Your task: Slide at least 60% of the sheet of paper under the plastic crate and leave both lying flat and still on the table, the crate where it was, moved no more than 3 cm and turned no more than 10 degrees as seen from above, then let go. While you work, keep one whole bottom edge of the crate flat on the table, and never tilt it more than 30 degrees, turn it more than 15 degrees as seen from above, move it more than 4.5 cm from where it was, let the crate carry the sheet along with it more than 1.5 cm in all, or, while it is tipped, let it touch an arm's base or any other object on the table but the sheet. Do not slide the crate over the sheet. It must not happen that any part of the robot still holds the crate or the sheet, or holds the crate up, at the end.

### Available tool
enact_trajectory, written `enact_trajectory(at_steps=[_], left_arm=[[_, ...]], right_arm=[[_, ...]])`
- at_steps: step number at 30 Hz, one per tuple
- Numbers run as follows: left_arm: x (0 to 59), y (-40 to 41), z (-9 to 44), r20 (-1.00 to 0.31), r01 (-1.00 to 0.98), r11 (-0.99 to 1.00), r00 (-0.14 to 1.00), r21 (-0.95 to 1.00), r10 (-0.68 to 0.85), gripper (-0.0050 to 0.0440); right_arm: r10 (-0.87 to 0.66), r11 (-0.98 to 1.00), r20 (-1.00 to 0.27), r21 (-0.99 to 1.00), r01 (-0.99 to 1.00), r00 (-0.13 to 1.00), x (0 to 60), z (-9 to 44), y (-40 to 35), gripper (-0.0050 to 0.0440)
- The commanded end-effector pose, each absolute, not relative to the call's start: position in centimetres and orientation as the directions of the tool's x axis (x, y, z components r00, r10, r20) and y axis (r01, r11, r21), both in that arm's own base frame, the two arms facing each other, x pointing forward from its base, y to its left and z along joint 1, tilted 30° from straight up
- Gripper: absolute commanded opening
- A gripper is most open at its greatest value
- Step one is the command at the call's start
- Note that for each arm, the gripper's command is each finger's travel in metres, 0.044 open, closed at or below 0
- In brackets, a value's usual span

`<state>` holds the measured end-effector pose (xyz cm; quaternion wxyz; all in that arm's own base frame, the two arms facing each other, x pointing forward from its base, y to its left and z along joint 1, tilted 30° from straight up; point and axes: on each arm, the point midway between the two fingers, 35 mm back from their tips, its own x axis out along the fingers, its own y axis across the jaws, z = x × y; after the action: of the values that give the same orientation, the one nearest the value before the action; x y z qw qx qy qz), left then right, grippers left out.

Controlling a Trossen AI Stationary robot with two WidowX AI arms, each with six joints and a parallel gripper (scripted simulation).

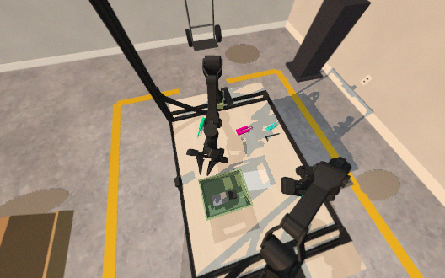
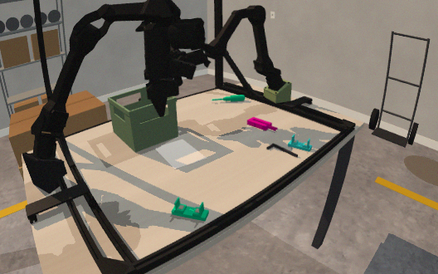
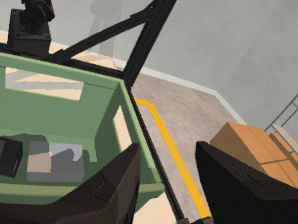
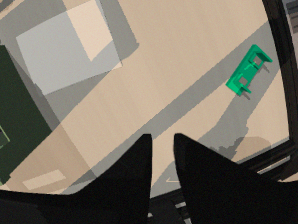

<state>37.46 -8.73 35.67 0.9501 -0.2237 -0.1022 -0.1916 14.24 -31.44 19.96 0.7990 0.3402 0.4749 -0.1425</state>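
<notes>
Crate: well, the green crate (image 1: 225,172) (image 2: 155,130) (image 3: 45,119) (image 4: 17,115) stands upright near one long edge of the table (image 1: 286,160) (image 2: 232,174) (image 3: 151,211) (image 4: 165,75), about halfway between the two short ends. A grey block (image 1: 219,199) (image 3: 55,161) and a dark block (image 1: 233,195) (image 3: 10,156) sit inside.
Sheet: the pale sheet (image 1: 255,179) (image 2: 179,153) (image 4: 67,50) lies flat just beside the crate, on the side facing the opposite long edge. Most of it shows outside; whether a strip is tucked under, I cannot tell.
Left gripper: spread partway, nothing between the fingers, the left gripper (image 1: 205,172) (image 2: 182,68) (image 3: 168,149) is by the crate's rim, on the side towards its own base; contact cannot be made out.
Right gripper: narrowly parted and holding nothing, the right gripper (image 1: 291,185) (image 2: 161,113) (image 4: 162,141) points down above the table, between crate and opposite long edge.
Open room: bare tabletop runs from the sheet to that opposite long edge.
Edges: the green bracket (image 2: 190,212) (image 4: 247,71) lies near that edge, towards the right arm's end. The teal bracket (image 1: 271,126) (image 2: 299,144) and black hex key (image 1: 271,136) (image 2: 282,149) lie towards the left arm's end, the pink tool (image 1: 243,130) (image 2: 261,124) farther in.
</notes>
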Motion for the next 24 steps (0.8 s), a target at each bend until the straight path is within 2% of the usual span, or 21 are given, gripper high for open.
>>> enact_trajectory(at_steps=[1,12,14,24], left_arm=[[37.1,-8.6,35.2,0.291,0.356,0.896,0.916,-0.267,-0.277,0.0150],[36.3,-7.9,33.9,0.311,0.159,0.986,0.936,0.047,-0.165,0.0150],[36.3,-7.9,33.9,0.311,0.159,0.986,0.936,0.047,-0.165,0.0150],[35.4,-7.1,32.7,0.322,-0.048,0.946,0.945,0.320,-0.061,0.0150]], right_arm=[[0.128,0.658,-0.839,0.471,0.587,0.529,15.7,19.5,-31.3,0.0060],[0.205,0.448,-0.798,0.592,0.671,0.567,19.0,18.8,-30.6,0.0060],[0.205,0.448,-0.798,0.592,0.671,0.567,19.0,18.8,-30.6,0.0060],[0.276,0.229,-0.756,0.651,0.724,0.593,21.9,18.1,-29.6,0.0060]])
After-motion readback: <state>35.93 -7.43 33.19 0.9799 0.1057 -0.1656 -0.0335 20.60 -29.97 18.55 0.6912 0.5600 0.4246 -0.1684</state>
